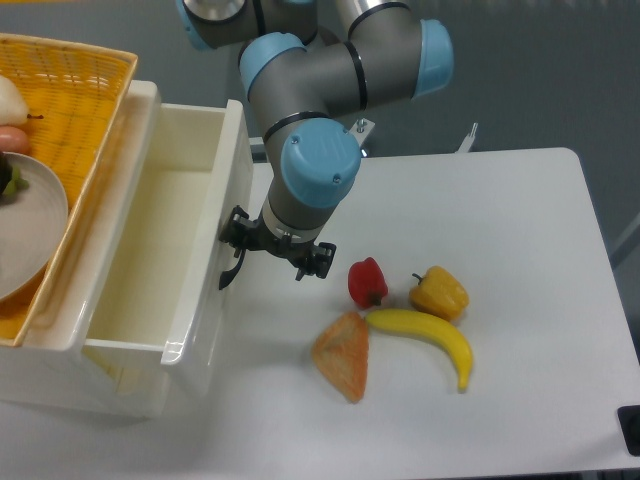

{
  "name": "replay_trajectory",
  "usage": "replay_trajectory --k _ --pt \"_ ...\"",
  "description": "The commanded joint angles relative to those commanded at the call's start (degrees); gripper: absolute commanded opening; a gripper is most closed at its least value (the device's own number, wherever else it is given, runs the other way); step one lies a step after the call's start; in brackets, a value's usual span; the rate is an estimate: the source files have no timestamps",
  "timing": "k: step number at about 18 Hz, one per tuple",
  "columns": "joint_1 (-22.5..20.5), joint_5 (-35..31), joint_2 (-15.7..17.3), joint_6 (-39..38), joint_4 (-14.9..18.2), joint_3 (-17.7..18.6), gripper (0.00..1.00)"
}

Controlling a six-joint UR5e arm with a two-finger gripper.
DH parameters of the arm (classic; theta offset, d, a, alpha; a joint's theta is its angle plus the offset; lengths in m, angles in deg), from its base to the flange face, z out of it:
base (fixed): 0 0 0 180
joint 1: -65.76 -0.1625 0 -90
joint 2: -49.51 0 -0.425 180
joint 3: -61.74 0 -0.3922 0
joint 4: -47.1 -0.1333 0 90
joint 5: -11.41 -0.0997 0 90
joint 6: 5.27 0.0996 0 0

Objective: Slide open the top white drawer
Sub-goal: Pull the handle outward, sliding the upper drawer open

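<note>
Gripper (262, 250) sits against the front panel of the top white drawer (150, 250), its fingers open; the drawer stands pulled well out beside the yellow basket (70, 110)

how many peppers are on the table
2: a red pepper just right of the gripper, and a yellow pepper right of that, both above the banana. None looks hidden.
</note>
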Motion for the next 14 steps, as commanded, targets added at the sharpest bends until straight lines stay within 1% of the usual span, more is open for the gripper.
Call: replay_trajectory --k 4,6,14 --pt "-0.18 0.00 -0.26 0.09 0.00 -0.35 1.00" --pt "-0.96 0.00 -0.35 1.49 0.09 -0.44 1.00" --pt "-2.55 0.00 -0.53 2.90 0.17 -1.06 1.00"
